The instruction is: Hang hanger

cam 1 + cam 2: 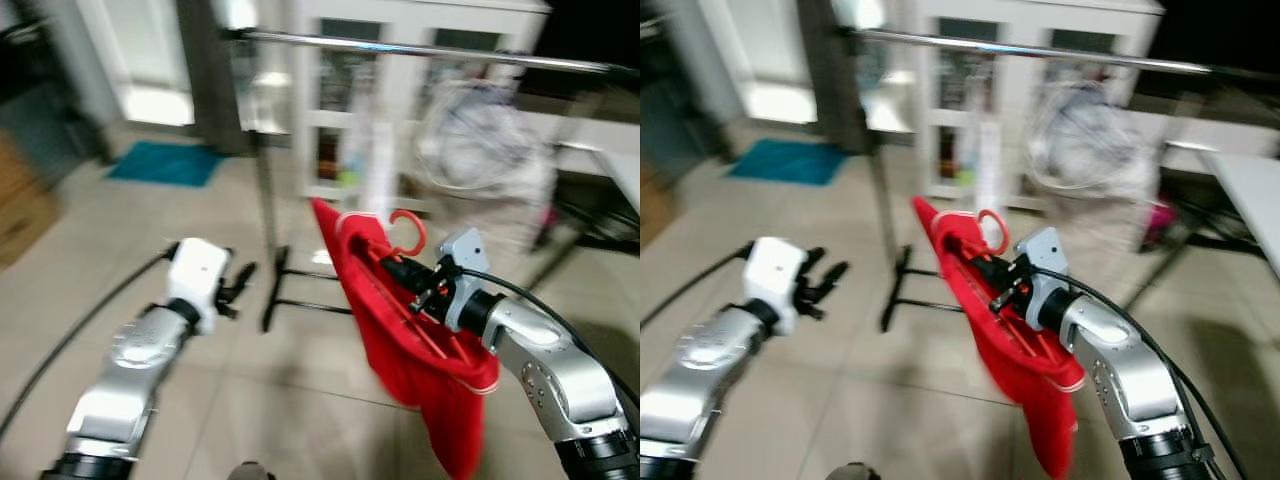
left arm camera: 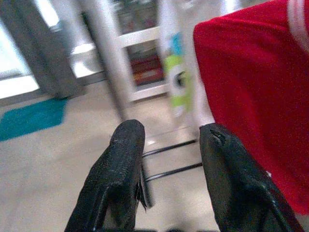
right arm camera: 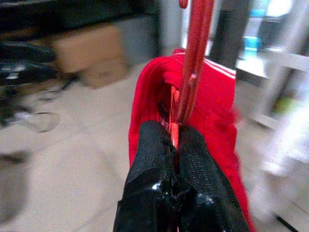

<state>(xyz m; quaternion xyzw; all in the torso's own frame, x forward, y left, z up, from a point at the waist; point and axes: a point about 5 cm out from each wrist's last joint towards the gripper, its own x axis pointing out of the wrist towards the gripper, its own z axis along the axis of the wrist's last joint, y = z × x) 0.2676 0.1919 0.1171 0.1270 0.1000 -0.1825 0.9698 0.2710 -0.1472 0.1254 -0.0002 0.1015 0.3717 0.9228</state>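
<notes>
The right hand (image 3: 175, 145) is pinching the red hanger (image 1: 408, 238) at its neck, fingers narrow around it, with a red shirt (image 1: 400, 345) draped on it, below the metal rail (image 1: 420, 50). The left hand (image 2: 169, 164) is hovering left of the shirt, fingers wide apart, holding nothing.

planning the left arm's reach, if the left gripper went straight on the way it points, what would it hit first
Probably the rack's upright pole and its floor feet, which lie straight ahead between the open jaws of the left gripper. The red garment hangs just to one side. Depth is unclear through the blur.
</notes>
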